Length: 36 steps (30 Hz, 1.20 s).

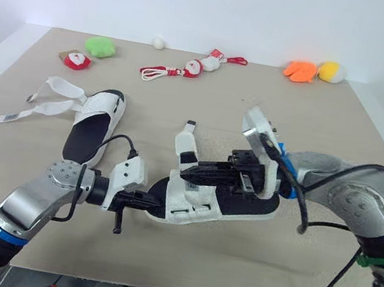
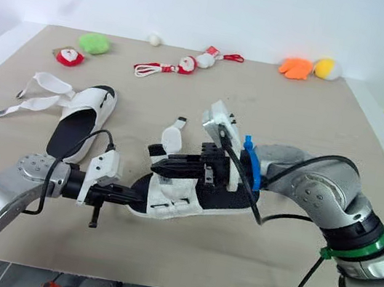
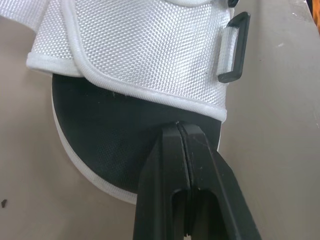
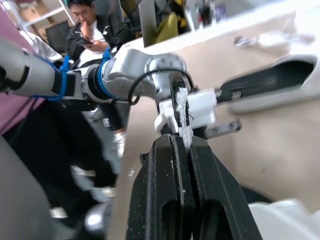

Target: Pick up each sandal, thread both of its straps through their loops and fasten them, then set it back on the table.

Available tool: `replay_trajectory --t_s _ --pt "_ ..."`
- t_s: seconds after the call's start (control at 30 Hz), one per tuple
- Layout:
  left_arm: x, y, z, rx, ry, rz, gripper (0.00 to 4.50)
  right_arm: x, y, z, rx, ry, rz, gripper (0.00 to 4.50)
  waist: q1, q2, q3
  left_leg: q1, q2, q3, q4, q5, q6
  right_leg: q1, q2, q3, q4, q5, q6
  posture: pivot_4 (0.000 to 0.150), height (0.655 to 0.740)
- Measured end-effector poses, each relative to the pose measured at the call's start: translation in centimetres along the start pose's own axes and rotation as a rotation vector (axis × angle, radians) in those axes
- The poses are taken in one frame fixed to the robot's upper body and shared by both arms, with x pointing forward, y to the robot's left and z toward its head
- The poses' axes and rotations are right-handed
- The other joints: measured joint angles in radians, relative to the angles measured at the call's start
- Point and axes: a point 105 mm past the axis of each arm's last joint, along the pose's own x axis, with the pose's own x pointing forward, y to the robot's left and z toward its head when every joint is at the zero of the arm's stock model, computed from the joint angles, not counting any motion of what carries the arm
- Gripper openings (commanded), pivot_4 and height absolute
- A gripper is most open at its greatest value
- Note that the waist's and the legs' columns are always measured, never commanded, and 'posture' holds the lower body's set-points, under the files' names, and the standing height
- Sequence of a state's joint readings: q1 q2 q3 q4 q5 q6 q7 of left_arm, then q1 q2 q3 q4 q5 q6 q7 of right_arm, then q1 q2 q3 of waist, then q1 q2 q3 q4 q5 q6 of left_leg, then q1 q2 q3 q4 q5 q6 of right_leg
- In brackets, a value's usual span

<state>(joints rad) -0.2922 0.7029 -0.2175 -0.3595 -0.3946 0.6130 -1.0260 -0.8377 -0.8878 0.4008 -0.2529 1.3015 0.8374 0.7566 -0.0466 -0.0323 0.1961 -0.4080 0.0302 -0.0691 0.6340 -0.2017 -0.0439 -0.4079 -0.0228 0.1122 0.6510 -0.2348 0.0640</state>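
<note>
My right pincer (image 1: 185,175) is clamped on the front strap (image 1: 186,142) of the mid-table sandal (image 1: 241,205). My left pincer (image 1: 158,200) is closed, tips at its toe, near the table's (image 1: 327,129) front edge. The second sandal (image 1: 94,127) lies far left, straps splayed toward that edge. Bare tan surface lies behind, with soft toys (image 1: 301,71) lining the far edge.

Counter (image 1: 340,139) plain tan. Centre sandal (image 1: 219,200): white woven-mesh upper, black footbed, white sole rim, black loop (image 3: 243,40) (white webbing through it). Strap (image 4: 182,115) white. Left-edge sandal (image 1: 91,127) same white/black. Far edge: green plush (image 1: 101,46), orange plush (image 1: 300,71), yellow plush (image 1: 329,71), red-and-white toy (image 1: 77,60). Left pincer (image 3: 180,125) and right pincer (image 4: 181,140) black.
</note>
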Motion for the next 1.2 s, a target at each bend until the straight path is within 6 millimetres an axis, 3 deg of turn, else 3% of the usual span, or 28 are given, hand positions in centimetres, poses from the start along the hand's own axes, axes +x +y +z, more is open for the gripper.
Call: replay_trajectory --t_s 0.13,0.6,0.9,1.2 --pt "0.0 0.0 0.0 0.0 -0.001 0.012 0.0 0.0 -1.5 -0.2 0.091 0.021 -0.056 0.05 0.0 0.0 0.0 0.0 0.0 0.0 0.0 0.0 0.0 0.0 0.0 0.0 0.0 -0.001 0.001 0.15 0.74" --pt "0.0 0.1 0.0 0.001 -0.003 0.019 0.0 -1.4 -5.5 -0.3 0.159 0.119 -0.215 0.05 -0.002 0.0 0.0 0.0 0.0 0.0 0.0 0.0 0.001 0.0 0.001 0.0 0.0 0.0 0.002 0.15 0.74" --pt "0.1 0.1 0.1 0.004 -0.007 0.016 0.0 -1.0 -7.1 -0.8 0.352 0.169 -0.213 0.05 -0.002 0.0 0.0 0.0 0.0 0.0 0.0 0.0 0.001 0.0 0.001 -0.001 0.0 0.0 0.002 0.15 0.74" --pt "0.1 0.1 0.1 0.004 -0.007 0.024 0.0 -1.1 -8.3 -1.7 0.386 0.187 -0.25 0.05 -0.002 0.001 0.0 0.0 0.0 0.0 0.0 0.0 0.001 0.0 0.001 -0.001 0.0 0.0 0.003 0.15 0.74"
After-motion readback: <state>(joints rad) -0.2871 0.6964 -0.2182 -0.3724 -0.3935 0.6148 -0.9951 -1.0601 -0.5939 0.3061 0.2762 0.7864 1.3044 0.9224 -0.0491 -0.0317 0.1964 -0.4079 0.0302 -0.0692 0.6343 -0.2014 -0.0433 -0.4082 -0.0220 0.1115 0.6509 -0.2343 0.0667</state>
